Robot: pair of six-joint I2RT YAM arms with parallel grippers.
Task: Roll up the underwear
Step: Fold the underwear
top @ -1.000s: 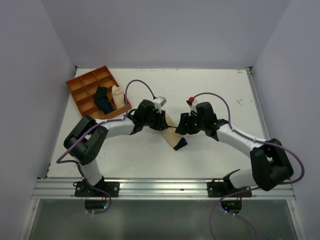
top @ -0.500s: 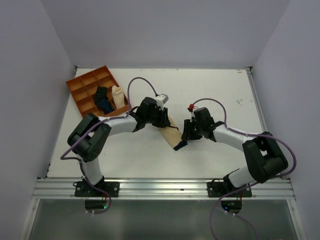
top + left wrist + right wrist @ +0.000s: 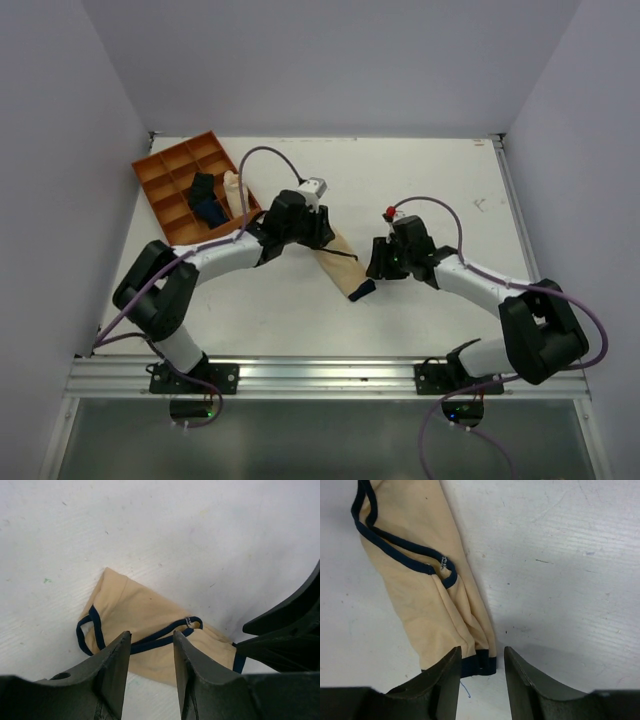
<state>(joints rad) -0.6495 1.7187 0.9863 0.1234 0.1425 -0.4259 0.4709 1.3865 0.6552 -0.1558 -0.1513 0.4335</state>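
Underwear (image 3: 342, 266) lies on the white bench (image 3: 430, 180), folded lengthwise into a narrow tan strip with a dark edge band. In the top view it runs on a slant between the two arms, from its far end by the left arm's head to its near end by the right arm's.

The left gripper (image 3: 151, 641) hangs over the far end. Its jaws are parted, and the dark band and tan cloth show in the gap between them. The cloth lies flat there and nothing looks pinched, though whether the fingertips (image 3: 119, 652) touch the fabric is not clear.

The right gripper (image 3: 481, 655) sits at the opposite end, which is closed by a dark hem. Its jaws are parted too. The hem lies just at the gap, close against the left finger (image 3: 445, 680), and a sliver of bare bench shows between the cloth's edge and the other finger. So this end is not clamped either. In the right wrist view a loop of the dark band crosses the tan cloth partway along the strip.

Well apart, at the far left corner of the bench, stands an orange compartment tray (image 3: 163, 182). It holds a dark blue rolled cloth (image 3: 209, 210) and a pale cream roll (image 3: 233, 192) in neighbouring compartments.
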